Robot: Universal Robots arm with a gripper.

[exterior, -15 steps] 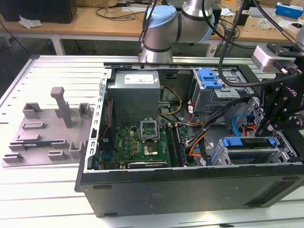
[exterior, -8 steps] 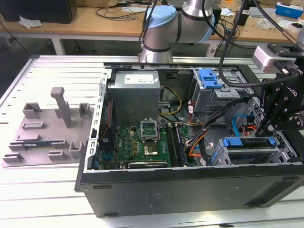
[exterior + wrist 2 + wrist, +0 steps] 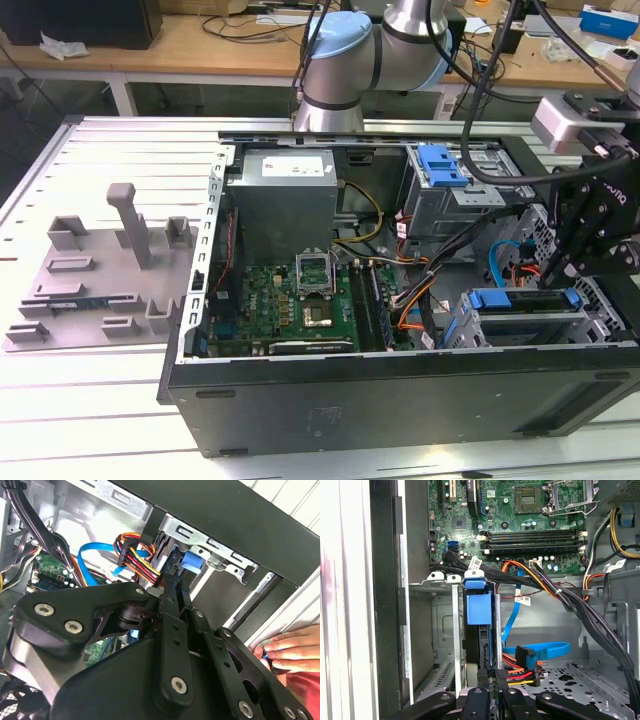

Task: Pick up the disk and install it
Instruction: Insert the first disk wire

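The disk (image 3: 520,312) stands on edge in the drive bay at the case's front corner, on the exterior view's right, its blue bracket (image 3: 525,298) on top. In the first wrist view the disk (image 3: 484,645) sits between the bay's metal walls, and its blue bracket (image 3: 479,607) faces the camera. My gripper (image 3: 572,268) hangs just over the disk's end. In both wrist views my black fingers (image 3: 481,682) lie close together, nearly shut, with their tips (image 3: 175,587) at the bracket (image 3: 192,562). Most likely they pinch it.
The open computer case (image 3: 400,400) holds a motherboard (image 3: 300,305), a grey power supply (image 3: 285,195) and an upper cage with a blue latch (image 3: 443,165). Cable bundles (image 3: 555,592) run beside the bay. A grey fixture (image 3: 100,270) lies outside. A person's hand (image 3: 287,652) rests by the case edge.
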